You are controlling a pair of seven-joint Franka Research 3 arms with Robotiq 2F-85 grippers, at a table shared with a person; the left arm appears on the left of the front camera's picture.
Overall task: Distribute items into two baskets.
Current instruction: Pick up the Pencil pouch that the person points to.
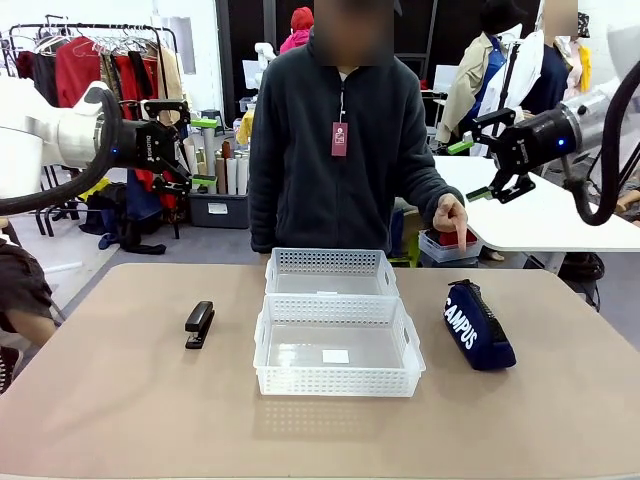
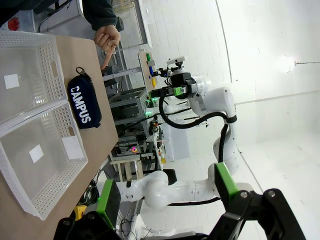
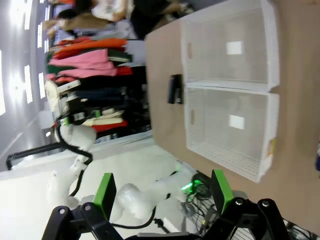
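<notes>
near basket [image 1: 338, 382] at mid-bench, stapler [image 1: 199, 324] and pouch [image 1: 478, 326] on either side

near basket, with a white sticker on its bottom, stands touching the far basket [image 1: 331, 262] behind it, long sides together. the black stapler lies on the bench [image 1: 120, 420] to the robot's left of the near basket, apart from it. the navy pouch lettered "campus" lies on the right, near both baskets. beyond the pouch, a person [image 1: 335, 170] at the far edge points one finger [image 1: 459, 235] downward. left hand [image 1: 205, 152] hangs high over the left side, jaws spread, grasping nothing. right hand [image 1: 468, 170] hangs high on the right, likewise released.
</notes>
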